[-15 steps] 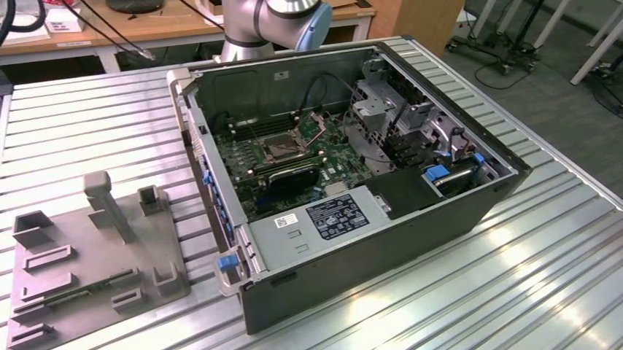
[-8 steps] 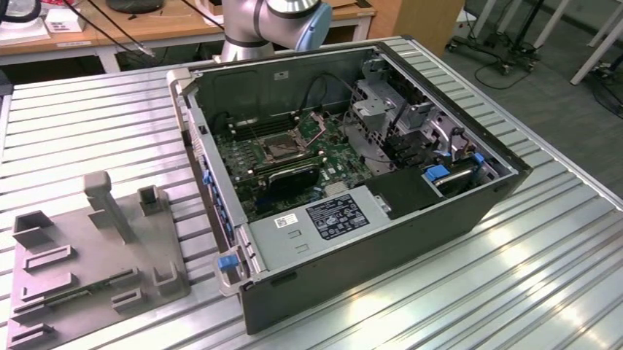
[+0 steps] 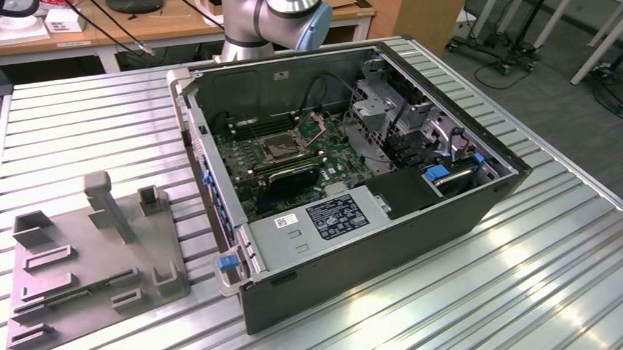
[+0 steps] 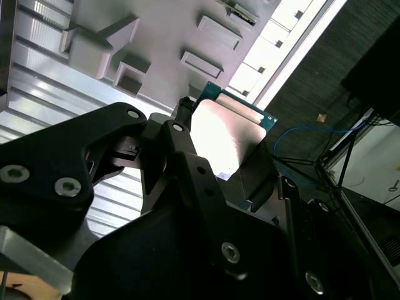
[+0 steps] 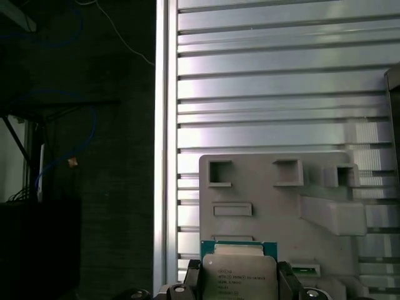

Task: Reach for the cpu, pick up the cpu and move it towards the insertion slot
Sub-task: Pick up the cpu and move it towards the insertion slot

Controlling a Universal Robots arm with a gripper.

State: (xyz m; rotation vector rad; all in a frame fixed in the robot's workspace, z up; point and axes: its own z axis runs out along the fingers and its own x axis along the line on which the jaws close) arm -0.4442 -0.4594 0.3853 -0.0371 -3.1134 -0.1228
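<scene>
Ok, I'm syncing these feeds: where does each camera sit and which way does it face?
Exterior view: off the arm, high, looking down into the open computer case and its insertion slot; the arm's grey link shows behind the case.
Second wrist view: behind the claw, looking along its black linkage to the held cpu.
First wrist view: beside the claw, looking past the cpu onto the grey tray and slatted table.
Shared: both wrist views show the cpu in the claw and the tray.
</scene>
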